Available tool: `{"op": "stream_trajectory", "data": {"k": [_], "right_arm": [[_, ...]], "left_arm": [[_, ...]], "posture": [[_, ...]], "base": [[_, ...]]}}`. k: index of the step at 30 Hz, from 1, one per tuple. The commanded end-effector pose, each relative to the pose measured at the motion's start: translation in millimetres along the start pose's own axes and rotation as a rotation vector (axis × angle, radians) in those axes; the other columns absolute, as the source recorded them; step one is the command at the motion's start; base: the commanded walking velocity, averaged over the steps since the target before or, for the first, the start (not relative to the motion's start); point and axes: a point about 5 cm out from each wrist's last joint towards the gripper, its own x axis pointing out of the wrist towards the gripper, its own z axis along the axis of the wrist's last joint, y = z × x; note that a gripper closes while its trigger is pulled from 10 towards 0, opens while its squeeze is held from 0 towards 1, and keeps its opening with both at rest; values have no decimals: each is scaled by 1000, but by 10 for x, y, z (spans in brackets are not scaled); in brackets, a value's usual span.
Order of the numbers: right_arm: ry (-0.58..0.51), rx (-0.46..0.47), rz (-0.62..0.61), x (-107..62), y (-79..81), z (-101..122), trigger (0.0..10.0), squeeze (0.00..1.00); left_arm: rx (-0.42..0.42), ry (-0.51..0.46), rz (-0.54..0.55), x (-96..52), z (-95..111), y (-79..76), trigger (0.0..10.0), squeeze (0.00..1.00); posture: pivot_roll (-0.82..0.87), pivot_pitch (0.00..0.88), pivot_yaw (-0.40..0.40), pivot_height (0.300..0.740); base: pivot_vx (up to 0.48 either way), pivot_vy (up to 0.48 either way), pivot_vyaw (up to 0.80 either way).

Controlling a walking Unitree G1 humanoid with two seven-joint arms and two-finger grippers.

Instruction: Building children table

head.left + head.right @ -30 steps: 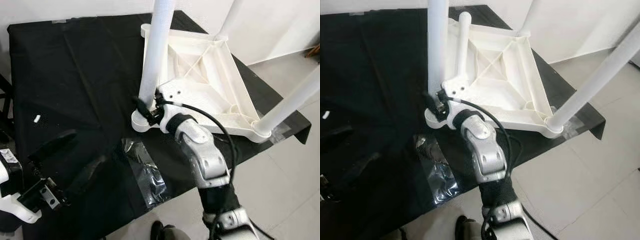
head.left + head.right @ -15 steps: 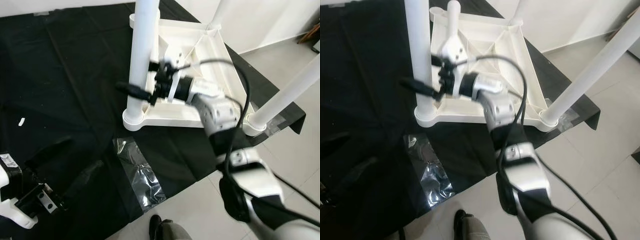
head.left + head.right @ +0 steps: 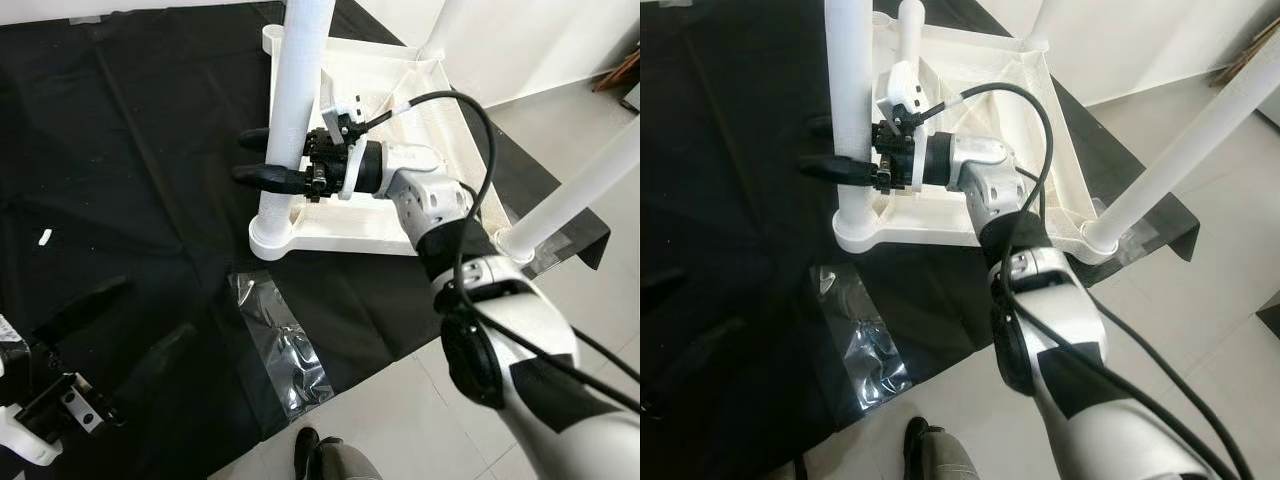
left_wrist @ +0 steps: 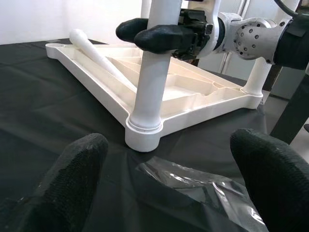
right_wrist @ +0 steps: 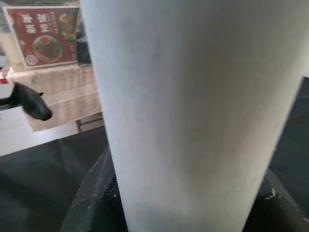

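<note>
Table: you see the white tabletop (image 3: 400, 130) upside down on the black cloth (image 3: 130, 150).
Right gripper (image 3: 268, 158): its fingers clasp the near upright leg (image 3: 292, 110).
Left gripper (image 4: 169, 164): spread wide, held well above the table.
Clutter: a loose leg (image 4: 96, 50) lies inside the tabletop.
Room: pale tile floor (image 3: 400, 400).

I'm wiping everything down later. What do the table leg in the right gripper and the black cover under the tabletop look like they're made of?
Table leg: likely moulded plastic, smooth matte white, like the ribbed tabletop. Black cover: seemingly thin woven cloth, matte, creased and wrinkled.
</note>
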Motion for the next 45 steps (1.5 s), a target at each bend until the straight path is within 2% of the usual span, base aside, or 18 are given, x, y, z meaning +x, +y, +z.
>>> {"op": "stream_trajectory", "data": {"k": [1, 6, 9, 11, 12, 13, 14, 15, 16, 17, 19, 29, 30, 34, 35, 40, 44, 45], "right_arm": [[29, 37, 50, -9, 55, -138, 0, 0], [63, 34, 28, -51, 83, -263, 0, 0], [89, 34, -114, -99, 104, -439, 0, 0], [117, 76, -387, -87, 111, -649, 0, 0], [117, 76, -387, -87, 111, -649, 0, 0], [161, 113, -682, -119, 145, -838, 0, 0], [161, 113, -682, -119, 145, -838, 0, 0], [200, 130, -895, -182, 187, -958, 0, 0], [238, 173, -973, -141, 466, -1115, 0, 0], [246, 232, -1001, -62, 733, -1181, 0, 0], [226, 299, -994, 23, 993, -1175, 0, 0], [173, 252, -992, 232, 879, -930, 0, 0], [174, 245, -999, 224, 846, -909, 9098, 0], [187, 238, -1038, 203, 819, -838, 10000, 0], [168, 240, -1033, 199, 796, -789, 10000, 1000], [113, 211, -954, 177, 720, -598, 10000, 1000], [31, 134, -691, 147, 532, -411, 10000, 1000], [26, 84, -546, 107, 468, -350, 10000, 267]], "left_arm": [[15, -16, 0, -1, 37, -24, 10000, 0], [22, -31, 2, 21, 51, -12, 10000, 0], [31, -44, 2, 43, 66, -2, 10000, 0], [35, -48, 4, 45, 72, 10, 10000, 0], [35, -48, 4, 45, 72, 10, 10000, 0], [36, -49, 5, 42, 73, 21, 10000, 0], [36, -49, 5, 42, 73, 21, 10000, 0], [36, -49, 6, 39, 74, 28, 10000, 0], [35, -48, 6, 43, 71, 39, 10000, 0], [32, -49, 3, 50, 63, 46, 10000, 0], [28, -49, 0, 58, 56, 53, 10000, 0], [13, -73, -19, 144, 24, 64, 10000, 0], [16, -74, -19, 146, 25, 69, 10000, 0], [18, -76, -18, 147, 27, 71, 10000, 0], [18, -75, -19, 146, 25, 71, 10000, 0], [17, -75, -20, 147, 23, 61, 10000, 0], [15, -75, -21, 154, 24, 44, 10000, 0], [15, -75, -21, 154, 26, 37, 10000, 0]], "posture": [[237, 273, -194, 740], [231, 268, -192, 740], [220, 261, -192, 740], [209, 258, -189, 740], [209, 258, -189, 740], [204, 260, -179, 740], [204, 260, -179, 740], [202, 261, -177, 740], [198, 263, -170, 740], [188, 262, -165, 740], [188, 262, -165, 740], [170, 232, -156, 740], [172, 230, -157, 740], [172, 229, -157, 740], [172, 229, -157, 740], [174, 232, -160, 740], [181, 237, -164, 740], [183, 241, -166, 740]], "base": [[0, 0, 0], [0, 0, 0], [0, 0, 0], [0, 0, 0], [0, 0, 0], [0, 0, 0], [0, 0, 0], [0, 0, 0], [0, 0, 0], [0, 0, 0], [0, 0, 0], [0, 0, 0], [0, 0, 0], [0, 0, 0], [0, 0, 0], [0, 0, 0], [0, 0, 0], [0, 0, 0]]}}
